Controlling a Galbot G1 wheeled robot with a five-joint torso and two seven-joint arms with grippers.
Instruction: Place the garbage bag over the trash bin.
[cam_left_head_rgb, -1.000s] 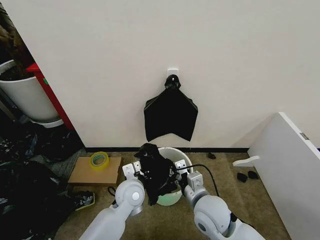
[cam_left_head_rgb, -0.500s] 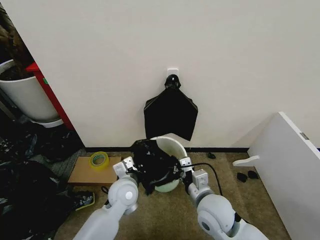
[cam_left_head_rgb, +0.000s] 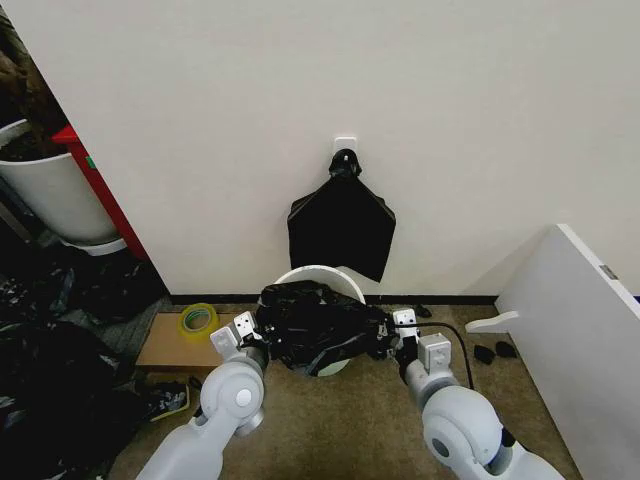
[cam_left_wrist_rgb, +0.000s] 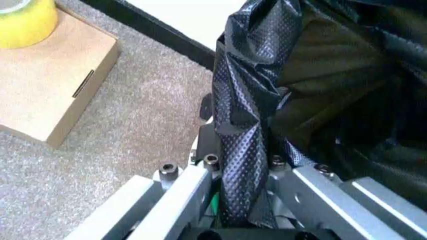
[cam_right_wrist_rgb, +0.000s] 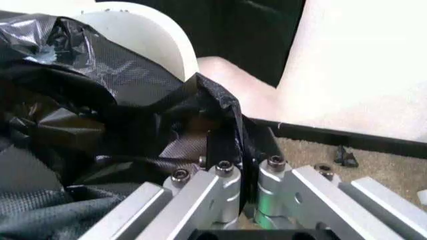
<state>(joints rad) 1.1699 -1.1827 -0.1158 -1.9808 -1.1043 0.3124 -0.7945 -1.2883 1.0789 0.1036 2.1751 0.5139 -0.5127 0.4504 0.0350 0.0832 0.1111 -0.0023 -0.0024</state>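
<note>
The garbage bag (cam_left_head_rgb: 318, 325) is a glossy, crinkly black film stretched between my two grippers in front of the trash bin (cam_left_head_rgb: 318, 273). The bin is cream-white and tilted, its rim showing above the bag by the wall. My left gripper (cam_left_head_rgb: 252, 333) is shut on the bag's left edge, and a pleated fold (cam_left_wrist_rgb: 243, 145) runs between its fingers. My right gripper (cam_left_head_rgb: 392, 330) is shut on the bag's right edge (cam_right_wrist_rgb: 223, 120). The bin's rim (cam_right_wrist_rgb: 153, 35) rises behind the bag in the right wrist view.
A flat black bundle (cam_left_head_rgb: 341, 228) hangs from a wall hook above the bin. A cardboard box (cam_left_head_rgb: 188, 342) with a yellow tape roll (cam_left_head_rgb: 198, 319) lies left. A bigger white tub (cam_left_head_rgb: 48, 195) and dark plastic heap (cam_left_head_rgb: 50, 380) fill the far left. A white panel (cam_left_head_rgb: 575, 320) leans at right.
Both grippers have moved apart, stretching the bag wide where it was a bunched clump. The bag and the bin have shifted toward the wall, and the bin has tipped.
</note>
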